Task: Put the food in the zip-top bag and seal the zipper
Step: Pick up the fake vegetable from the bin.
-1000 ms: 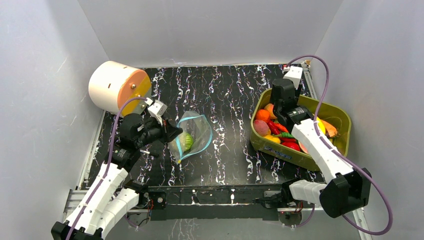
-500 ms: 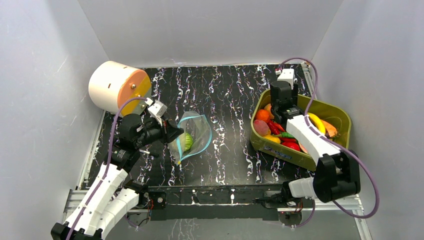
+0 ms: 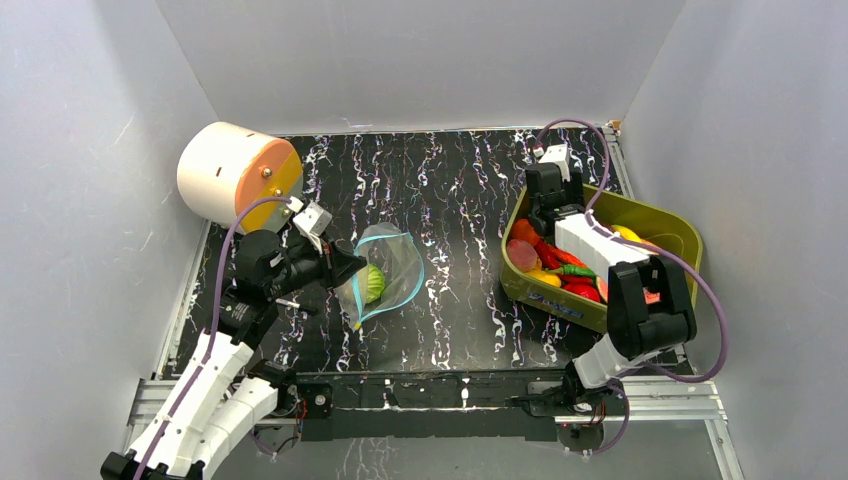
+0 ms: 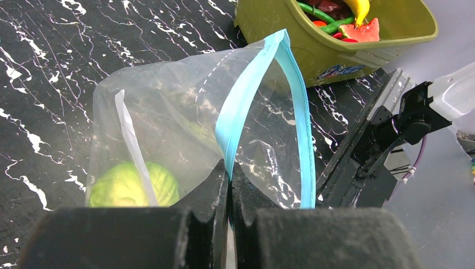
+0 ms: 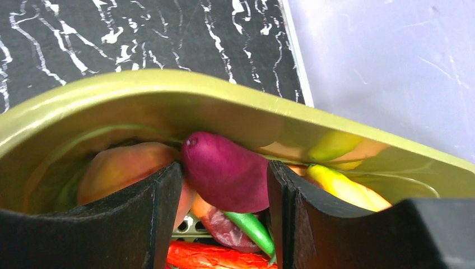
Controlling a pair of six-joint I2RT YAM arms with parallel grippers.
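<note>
The clear zip-top bag lies left of centre with a green cabbage inside. My left gripper is shut on the bag's light blue zipper at its near lip, and the mouth gapes open. The left wrist view shows the pinch and the cabbage. My right gripper is down in the far-left corner of the olive bin. Its jaws are open around the purple sweet potato. A peach, a yellow banana and a red pepper lie around it.
A white and orange cylinder lies at the back left. The bin's wall rises just beyond the right fingertips. Grey walls close the table on three sides. The right arm's cable loops over the bin.
My right gripper has moved toward the bin's far-left corner and its elbow has swung in over the bin. The left gripper and bag have stayed put.
</note>
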